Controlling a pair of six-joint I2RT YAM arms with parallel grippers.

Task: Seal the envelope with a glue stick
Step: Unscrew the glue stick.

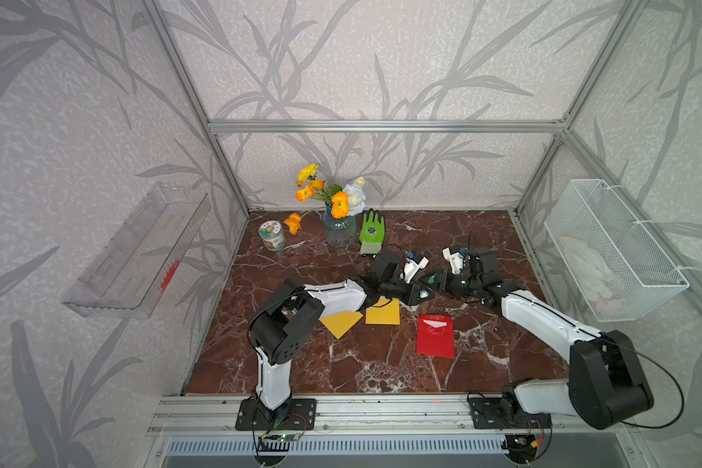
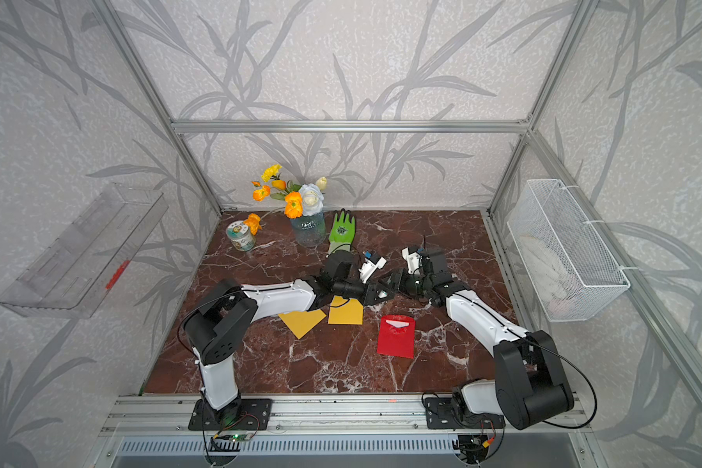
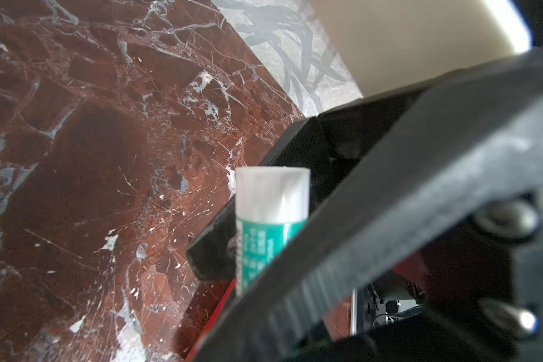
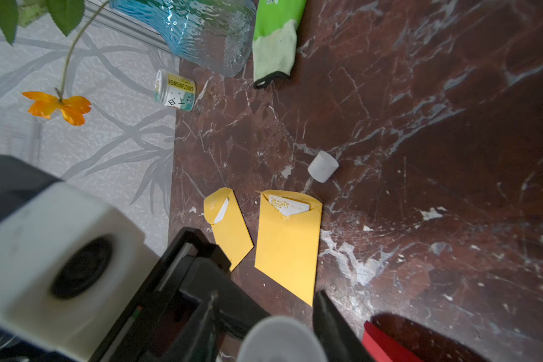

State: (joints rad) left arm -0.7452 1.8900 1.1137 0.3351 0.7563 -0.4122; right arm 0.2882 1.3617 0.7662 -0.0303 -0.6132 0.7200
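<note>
Looks like a mid-air hand-off to me, so the main job is not dropping the stick. Flat on the tabletop (image 1: 381, 364) are three open envelopes: a red envelope (image 1: 435, 338), a squared-up yellow envelope (image 1: 383, 313) and a skewed yellow envelope (image 1: 340, 322). I can't tell which one is meant to get the glue.

The glue stick (image 3: 270, 219) is up in the air between the two tools, over the middle of the tabletop and a little beyond the envelopes. Its cap (image 4: 323, 166) is already off, lying near the flap end of the squared-up yellow one.

My tip: get one firm pinch on the labelled barrel before the other side lets go. Leave the glue end free, pointing away from the fingers.

Pose: the left arm (image 1: 333, 293) reaches forward and inward, low, with the forearm roughly level. The right arm (image 1: 544, 316) mirrors it, so the wrists meet nose to nose.

The left tool (image 1: 422, 292) looks clamped narrow on the stick's teal label in its wrist view. The right tool (image 1: 436, 280) sits right at the stick's other end, but I can't tell if it's gripping or loose.
</note>
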